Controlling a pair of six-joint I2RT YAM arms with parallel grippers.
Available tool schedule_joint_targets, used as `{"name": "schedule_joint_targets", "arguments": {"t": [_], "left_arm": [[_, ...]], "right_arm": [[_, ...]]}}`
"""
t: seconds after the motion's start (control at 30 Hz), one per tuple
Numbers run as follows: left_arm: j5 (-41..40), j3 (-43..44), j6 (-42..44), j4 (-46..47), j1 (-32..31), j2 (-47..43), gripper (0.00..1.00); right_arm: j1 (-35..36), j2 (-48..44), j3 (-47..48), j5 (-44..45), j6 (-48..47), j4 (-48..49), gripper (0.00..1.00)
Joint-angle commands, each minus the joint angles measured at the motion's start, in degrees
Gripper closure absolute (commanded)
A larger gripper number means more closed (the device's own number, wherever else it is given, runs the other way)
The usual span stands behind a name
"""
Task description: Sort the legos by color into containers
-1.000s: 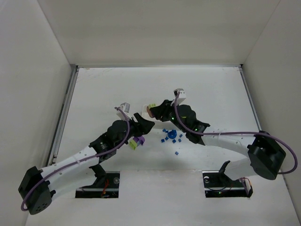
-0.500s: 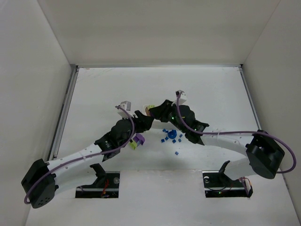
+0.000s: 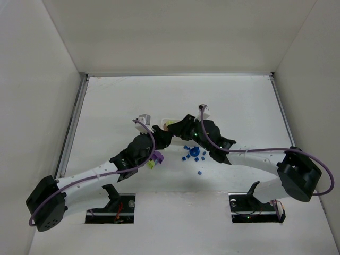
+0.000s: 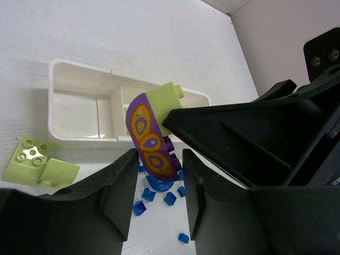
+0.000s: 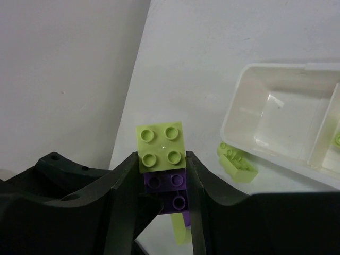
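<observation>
My right gripper [image 5: 162, 159] is shut on a lime-green studded brick [image 5: 161, 146] that has a purple block [image 5: 167, 191] stuck under it, and holds them in the air. My left gripper [image 4: 158, 159] meets it, jaws closed against the purple block [image 4: 151, 143], which has a yellow-orange pattern. In the top view the two grippers [image 3: 166, 133] [image 3: 174, 126] touch over the white three-compartment tray [image 3: 169, 121]. The tray [image 4: 79, 69] has a green piece in one compartment [image 5: 337, 139]. Tiny blue cubes [image 4: 170, 198] and a round blue piece [image 4: 159, 184] lie below.
A loose lime-green brick [image 4: 37, 162] lies beside the tray's near wall. Another purple and green piece [image 3: 153, 161] lies on the table under my left arm. Blue cubes [image 3: 187, 155] are scattered right of it. White walls close in the table on three sides.
My left arm has reached forward until its gripper meets the right gripper's bricks. The right gripper has shifted slightly toward it over the tray.
</observation>
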Motion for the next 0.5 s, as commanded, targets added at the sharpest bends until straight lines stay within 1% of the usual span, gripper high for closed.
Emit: {"name": "schedule_joint_targets", "arguments": {"t": [0.0, 0.07, 0.23, 0.33, 0.47], "left_arm": [[-1.3, 1.4, 2.0, 2.6, -0.5, 0.5, 0.67], [-1.3, 1.5, 2.5, 2.6, -0.5, 0.7, 0.71], [-2.8, 1.7, 4.1, 1.6, -0.7, 0.1, 0.83], [-3.2, 1.5, 5.0, 0.0, -0.4, -0.6, 0.87], [-3.5, 0.6, 5.7, -2.3, 0.7, -2.3, 0.88]], "right_arm": [[-0.1, -1.6, -0.2, -1.9, 1.9, 4.2, 0.73], [-0.2, -1.8, -0.5, -2.3, 2.1, 4.2, 0.73], [-1.3, -3.8, -1.8, -2.6, 2.1, 4.0, 0.74], [-2.5, -5.5, -2.7, -3.3, 1.9, 3.7, 0.74], [-4.7, -8.3, -4.7, -4.3, 1.5, 3.5, 0.74]]}}
